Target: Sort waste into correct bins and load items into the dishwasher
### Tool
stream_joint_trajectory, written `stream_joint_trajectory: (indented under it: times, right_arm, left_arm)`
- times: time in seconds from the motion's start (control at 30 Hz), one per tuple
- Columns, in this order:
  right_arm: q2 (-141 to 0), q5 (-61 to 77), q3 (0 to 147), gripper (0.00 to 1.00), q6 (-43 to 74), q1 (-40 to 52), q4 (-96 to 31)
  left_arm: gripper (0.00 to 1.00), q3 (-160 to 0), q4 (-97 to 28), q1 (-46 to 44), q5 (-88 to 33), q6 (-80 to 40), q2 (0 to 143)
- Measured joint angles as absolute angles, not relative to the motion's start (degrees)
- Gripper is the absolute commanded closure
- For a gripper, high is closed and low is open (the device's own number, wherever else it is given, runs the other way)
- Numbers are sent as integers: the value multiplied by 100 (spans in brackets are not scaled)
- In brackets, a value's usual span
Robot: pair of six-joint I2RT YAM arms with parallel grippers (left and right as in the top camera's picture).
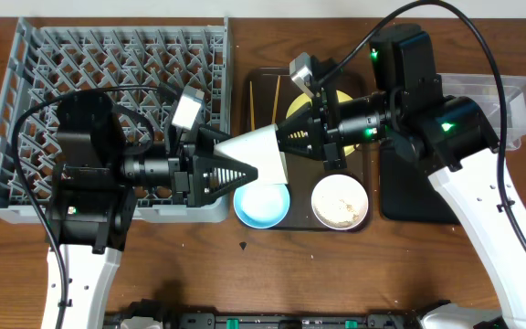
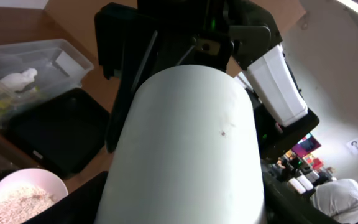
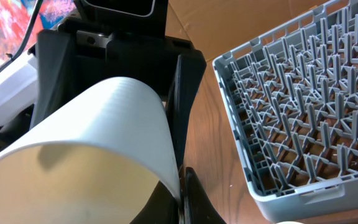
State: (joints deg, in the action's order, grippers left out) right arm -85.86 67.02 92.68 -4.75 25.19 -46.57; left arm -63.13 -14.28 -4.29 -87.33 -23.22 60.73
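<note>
**Overhead: the small white cup sits between both my jaws**

Overhead, the small white cup (image 1: 258, 153) lies on its side in the air over the middle of the bench. It is just off the right wall of the grey dish rack (image 1: 26, 119), which fills the far left corner. My left jaws come in from the left and are closing around the cup's narrower end. My right jaws come in from the right and are clamped at its wider end. Toward the near edge, the light blue bowl (image 1: 263, 203) and the white bowl (image 1: 341, 201) of rice scraps sit side by side at the near end of the dark brown tray (image 1: 268, 96). The yellow plate (image 1: 298, 108) shows partly behind my right jaws. The black tray (image 1: 400, 192) lies under my right arm, and the clear tub (image 1: 519, 91) sits by the right edge.

Left wrist: the cup (image 2: 185, 149) fills the frame, with my right jaws gripping its far end. Below it are the white bowl (image 2: 23, 196), the black tray (image 2: 55, 130) and the tub (image 2: 36, 68), which holds the crumpled napkin (image 2: 17, 79).

Right wrist: the cup's rim (image 3: 92, 137) is close up, and one of my right fingers (image 3: 191, 196) presses against it. My left jaws flank the cup behind. The rack (image 3: 303, 112) lies to the right.
</note>
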Motion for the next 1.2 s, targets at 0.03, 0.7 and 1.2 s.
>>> stream_joint_trajectory:
  times: [0.03, 0.7, 1.2]
  right_arm:
    - [-8586, 6709, 9268, 99, -462, 2519, -4652]
    - [-8591, 6167, 9266, 41, -163, 1573, -4615]
    - [-8582, 3885, 9266, 40, 32, 2012, -6753]
  left_arm:
    - [48, -6313, -1424, -429, -8713, -2346, 6073]
    - [57, -6331, -2084, -392, -8014, -2438, 6064]
    - [57, -6381, -4941, 462, -3249, -2379, 6053]
